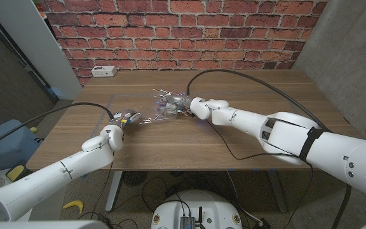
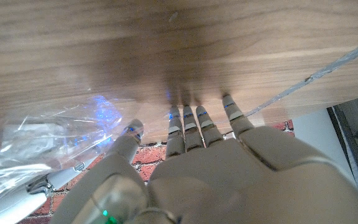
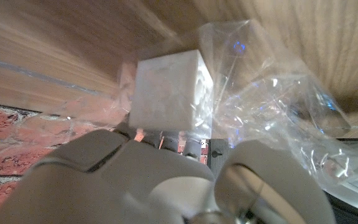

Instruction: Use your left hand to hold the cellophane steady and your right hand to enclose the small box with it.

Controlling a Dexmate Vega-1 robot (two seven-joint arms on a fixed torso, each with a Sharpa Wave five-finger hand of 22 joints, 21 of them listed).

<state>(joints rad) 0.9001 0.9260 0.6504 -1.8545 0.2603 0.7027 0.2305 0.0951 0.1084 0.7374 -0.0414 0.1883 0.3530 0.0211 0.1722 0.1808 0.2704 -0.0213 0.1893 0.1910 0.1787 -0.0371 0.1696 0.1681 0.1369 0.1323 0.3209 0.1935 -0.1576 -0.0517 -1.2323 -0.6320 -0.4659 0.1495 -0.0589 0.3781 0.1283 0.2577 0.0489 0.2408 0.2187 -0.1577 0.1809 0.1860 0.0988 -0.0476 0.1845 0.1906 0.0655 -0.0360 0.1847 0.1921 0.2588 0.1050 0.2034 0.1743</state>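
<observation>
Two hands meet near the middle of the wooden table [image 1: 246, 137], with the crinkled cellophane [image 1: 159, 105] spread between them. In the head view the right hand [image 1: 182, 104] reaches in from the right and sits in the far end of the sheet, where the film bunches up around it. The right wrist view shows the small box [image 3: 169, 93], white and cube-like, lying just beyond the right hand [image 3: 166, 180], its near face against the fingertips and the cellophane [image 3: 272, 106] draped over and beside it; whether the fingers actually clasp the box or only press against it cannot be told. The left hand [image 1: 123, 121] lies at the near, left end of the sheet, well apart from the box. In the left wrist view its fingers [image 2: 194, 124] are stretched out with the tips on the table, while the thumb side lies against the cellophane [image 2: 48, 146]; it appears to press the film down rather than clench it. A white power strip [image 1: 104, 71] lies at the table's far left corner.
</observation>
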